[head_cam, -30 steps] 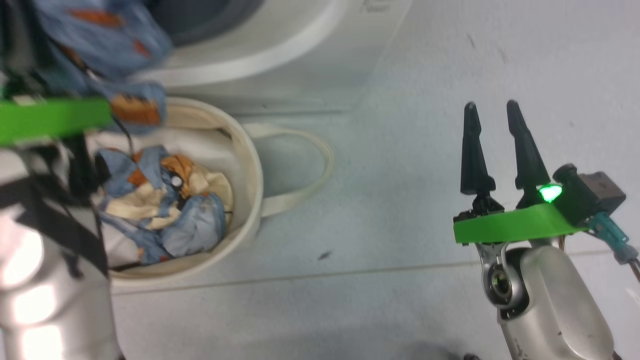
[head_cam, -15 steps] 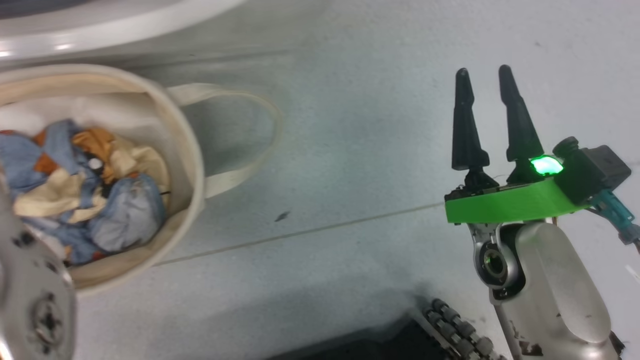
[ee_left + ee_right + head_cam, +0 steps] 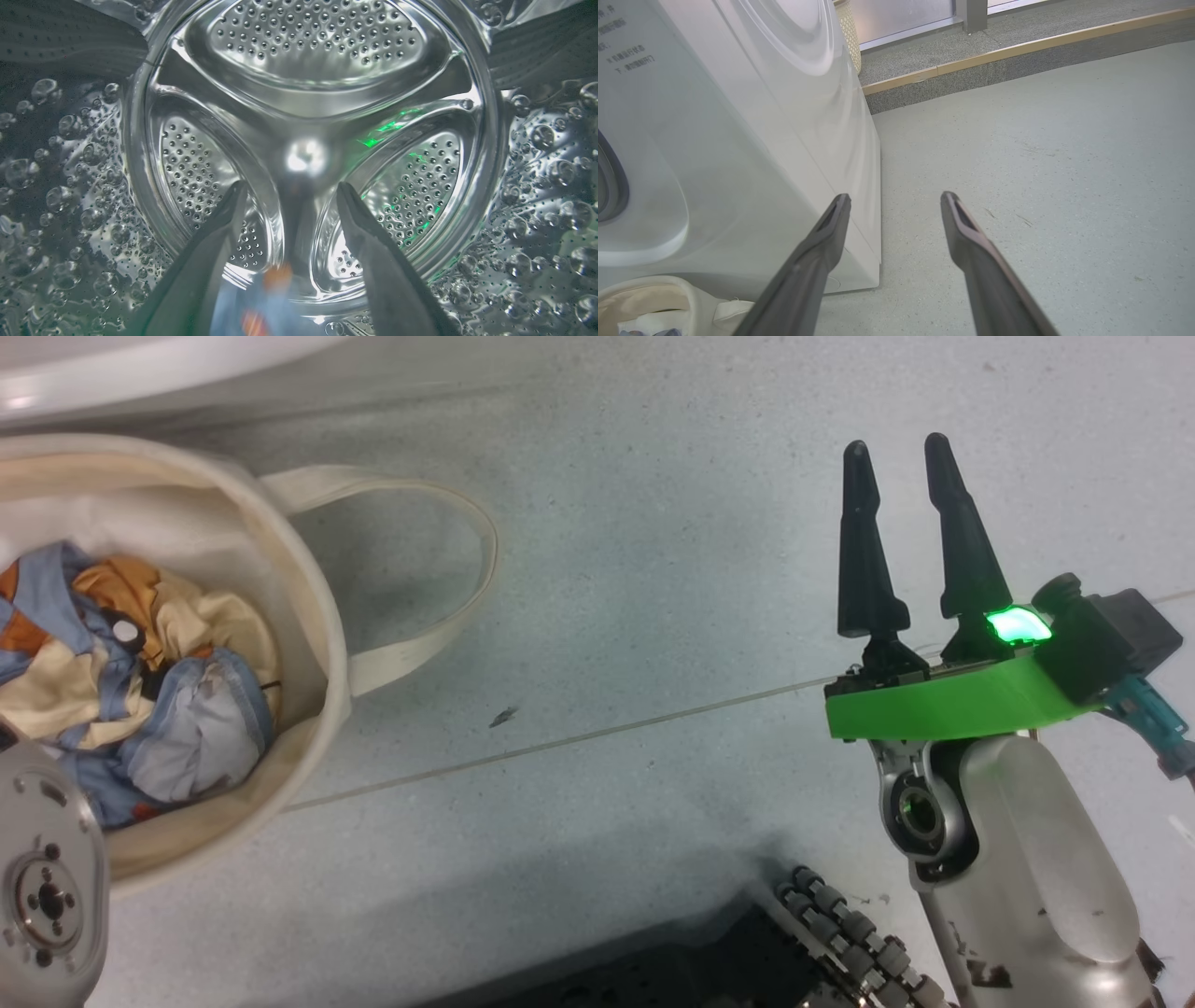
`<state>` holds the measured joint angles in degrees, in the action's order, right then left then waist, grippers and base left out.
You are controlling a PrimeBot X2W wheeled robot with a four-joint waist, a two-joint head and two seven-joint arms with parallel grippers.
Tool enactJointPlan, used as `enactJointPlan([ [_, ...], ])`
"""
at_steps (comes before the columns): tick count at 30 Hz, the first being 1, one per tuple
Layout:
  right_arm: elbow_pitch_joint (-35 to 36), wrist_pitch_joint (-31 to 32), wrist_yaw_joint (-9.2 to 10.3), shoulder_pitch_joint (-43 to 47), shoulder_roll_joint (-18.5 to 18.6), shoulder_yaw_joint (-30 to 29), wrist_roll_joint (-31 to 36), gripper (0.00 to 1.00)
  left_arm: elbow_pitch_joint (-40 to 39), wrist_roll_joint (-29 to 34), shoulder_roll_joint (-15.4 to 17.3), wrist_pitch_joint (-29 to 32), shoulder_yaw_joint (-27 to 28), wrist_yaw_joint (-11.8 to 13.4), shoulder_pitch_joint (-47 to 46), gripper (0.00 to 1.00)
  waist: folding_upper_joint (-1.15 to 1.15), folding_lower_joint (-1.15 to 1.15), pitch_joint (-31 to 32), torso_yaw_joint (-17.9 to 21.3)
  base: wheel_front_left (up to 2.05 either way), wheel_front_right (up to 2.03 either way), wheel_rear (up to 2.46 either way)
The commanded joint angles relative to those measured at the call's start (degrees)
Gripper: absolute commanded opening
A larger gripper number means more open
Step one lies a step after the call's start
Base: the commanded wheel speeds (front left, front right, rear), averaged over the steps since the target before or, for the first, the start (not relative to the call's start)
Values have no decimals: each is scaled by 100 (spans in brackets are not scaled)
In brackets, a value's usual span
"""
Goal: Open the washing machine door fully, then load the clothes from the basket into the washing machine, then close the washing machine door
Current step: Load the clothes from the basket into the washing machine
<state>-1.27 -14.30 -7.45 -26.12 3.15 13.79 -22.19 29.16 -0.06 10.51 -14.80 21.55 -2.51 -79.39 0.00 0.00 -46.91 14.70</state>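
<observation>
Shiny steel drum (image 3: 308, 93) full of little holes surrounds the left claw (image 3: 292, 186), fingers apart. Soft crumpled blue and cream clothes (image 3: 196, 747) fill the round canvas basket (image 3: 327, 644). The right claw (image 3: 895, 446) is apart too.

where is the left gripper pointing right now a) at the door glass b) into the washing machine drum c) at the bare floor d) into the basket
b: the left wrist view has the left gripper, jaws spread, facing the perforated back wall of the steel drum.

Found denim-blue and cream clothes (image 3: 140, 681) in round cream canvas basket (image 3: 317, 644), on floor (image 3: 607, 569) before white washing machine (image 3: 738, 163); right end effector (image 3: 896, 446) well right.
</observation>
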Motion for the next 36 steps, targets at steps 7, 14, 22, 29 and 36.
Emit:
enactJointPlan([
  [7, 107, -70, -3, 113, -27, 117, 115, 100, -253, 4, 146, -19, -120, -5, 425, 100, 0, 0, 199, -165, 0, 0, 0],
  [14, -18, -70, -3, 143, -27, 126, 209, 100, -399, 4, -69, -19, -181, -44, 1336, 100, 0, 0, 750, -361, 0, 0, 0],
  [22, -205, -70, -3, 324, -27, 89, 350, 100, -430, 120, -463, -19, -573, -78, 2805, 100, 0, 0, 1669, -652, 0, 0, 0],
  [29, -317, -70, -3, 612, -27, 6, 376, 100, -684, -20, -690, -19, -894, 20, 4015, 100, 0, 0, 2488, -875, 0, 0, 0],
  [36, -436, -70, -3, 1074, -27, -147, 381, 100, -845, -222, -756, -19, -1337, 125, 5163, 100, 0, 0, 3328, -1082, 0, 0, 0],
])
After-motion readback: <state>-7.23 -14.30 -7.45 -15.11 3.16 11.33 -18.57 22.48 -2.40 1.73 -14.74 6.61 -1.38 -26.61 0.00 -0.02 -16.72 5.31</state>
